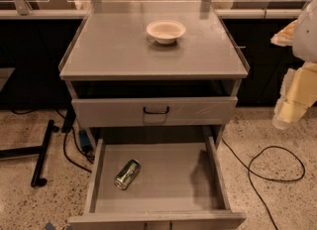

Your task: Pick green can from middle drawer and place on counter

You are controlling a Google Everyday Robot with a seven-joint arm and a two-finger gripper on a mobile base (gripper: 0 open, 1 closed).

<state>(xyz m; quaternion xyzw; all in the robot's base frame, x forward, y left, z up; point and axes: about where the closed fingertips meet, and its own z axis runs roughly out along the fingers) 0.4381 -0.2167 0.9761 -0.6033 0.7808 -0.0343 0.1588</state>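
The green can (127, 174) lies on its side on the floor of the open middle drawer (173, 177), near the drawer's front left. The counter (119, 48) is the glossy grey top of the cabinet above it. My gripper (286, 119) hangs at the right edge of the view, pale and yellowish. It is outside the cabinet, to the right of the upper drawer front and well above and right of the can. It holds nothing that I can see.
A white bowl (166, 30) sits on the counter toward the back centre. The upper drawer front with a black handle (156, 110) overhangs the back of the open drawer. Black cables (277, 167) and a black stand (42, 152) lie on the speckled floor.
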